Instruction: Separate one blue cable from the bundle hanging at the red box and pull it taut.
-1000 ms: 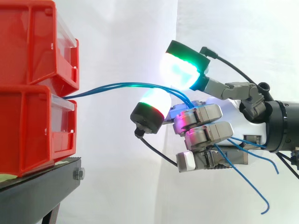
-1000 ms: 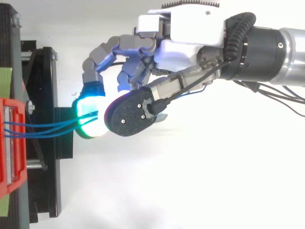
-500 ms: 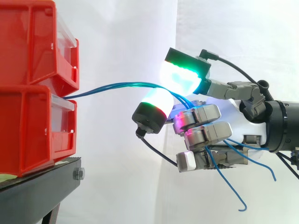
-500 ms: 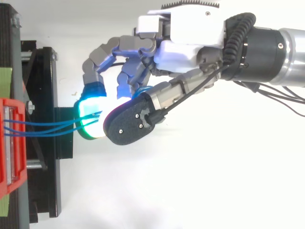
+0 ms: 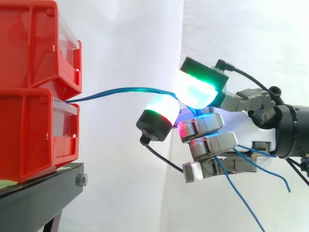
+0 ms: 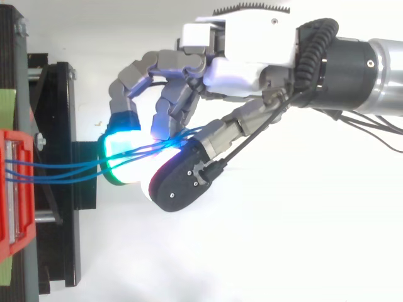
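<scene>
Hand (image 5: 241,118) reached in level, curled pads beside blue cables (image 5: 116,89) running from lower red bin (image 5: 34,135) ahead of fingertips; loose ends hung below palm.

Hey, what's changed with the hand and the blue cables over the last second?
The hand's thumb pad came down and swung aside, off the blue cables, whose loose ends swung lower. The red bins and black stand stayed put.
</scene>
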Motion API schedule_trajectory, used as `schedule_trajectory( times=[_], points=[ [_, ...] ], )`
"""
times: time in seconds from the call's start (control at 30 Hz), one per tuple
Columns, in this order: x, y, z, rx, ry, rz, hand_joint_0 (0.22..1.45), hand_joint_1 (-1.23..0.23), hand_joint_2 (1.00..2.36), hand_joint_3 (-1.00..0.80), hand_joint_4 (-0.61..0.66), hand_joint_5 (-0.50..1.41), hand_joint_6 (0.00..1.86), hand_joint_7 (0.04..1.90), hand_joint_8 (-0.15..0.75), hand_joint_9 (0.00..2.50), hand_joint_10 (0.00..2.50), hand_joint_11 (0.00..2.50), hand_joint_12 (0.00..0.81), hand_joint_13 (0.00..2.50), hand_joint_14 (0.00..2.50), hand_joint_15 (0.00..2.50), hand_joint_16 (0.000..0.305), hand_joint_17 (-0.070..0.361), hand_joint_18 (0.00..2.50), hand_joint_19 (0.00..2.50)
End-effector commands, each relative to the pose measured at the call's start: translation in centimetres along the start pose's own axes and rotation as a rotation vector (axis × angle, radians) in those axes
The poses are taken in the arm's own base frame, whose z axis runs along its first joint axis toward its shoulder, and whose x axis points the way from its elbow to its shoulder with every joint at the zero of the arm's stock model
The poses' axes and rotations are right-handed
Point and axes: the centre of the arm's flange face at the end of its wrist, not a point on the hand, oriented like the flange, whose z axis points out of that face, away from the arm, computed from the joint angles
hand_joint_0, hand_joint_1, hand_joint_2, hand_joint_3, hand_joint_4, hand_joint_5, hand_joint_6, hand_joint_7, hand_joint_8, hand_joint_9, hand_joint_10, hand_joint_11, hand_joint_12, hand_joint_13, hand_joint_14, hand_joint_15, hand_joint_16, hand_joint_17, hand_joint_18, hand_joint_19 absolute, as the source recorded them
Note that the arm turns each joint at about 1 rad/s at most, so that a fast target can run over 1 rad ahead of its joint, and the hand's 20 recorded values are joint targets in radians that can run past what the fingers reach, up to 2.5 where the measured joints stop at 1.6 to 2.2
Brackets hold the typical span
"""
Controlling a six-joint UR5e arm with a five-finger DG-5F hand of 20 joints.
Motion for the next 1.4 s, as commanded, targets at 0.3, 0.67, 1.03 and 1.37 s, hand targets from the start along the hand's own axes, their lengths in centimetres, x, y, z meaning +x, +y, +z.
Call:
schedule_trajectory(
  times=[0.3,0.67,1.03,1.37],
  points=[
    [0.4,0.2,0.2,-0.019,-0.006,-0.103,0.63,-0.61,1.00,-0.48,0.14,-0.17,0.80,1.11,0.288,1.10,0.35,1.75,0.367,1.17,0.20,1.77,0.048,0.108,0.92,0.82],
    [1.0,0.1,0.5,-0.037,-0.022,-0.100,0.65,-0.83,1.02,-0.21,0.06,-0.18,0.86,1.16,0.287,1.05,0.43,1.75,0.373,1.18,0.17,1.79,0.049,0.110,0.93,0.81],
    [1.0,-1.5,0.8,-0.029,-0.019,-0.116,0.62,-0.78,1.00,-0.50,0.15,-0.19,0.85,1.10,0.290,1.04,0.36,1.75,0.375,1.18,0.09,1.83,0.048,0.108,0.92,0.80],
    [0.9,-1.0,1.3,-0.081,-0.029,-0.125,0.57,-0.50,1.00,-0.50,0.15,-0.18,0.83,1.13,0.293,1.12,0.32,1.74,0.372,1.19,0.17,1.76,0.049,0.111,0.96,0.84]
  ],
)
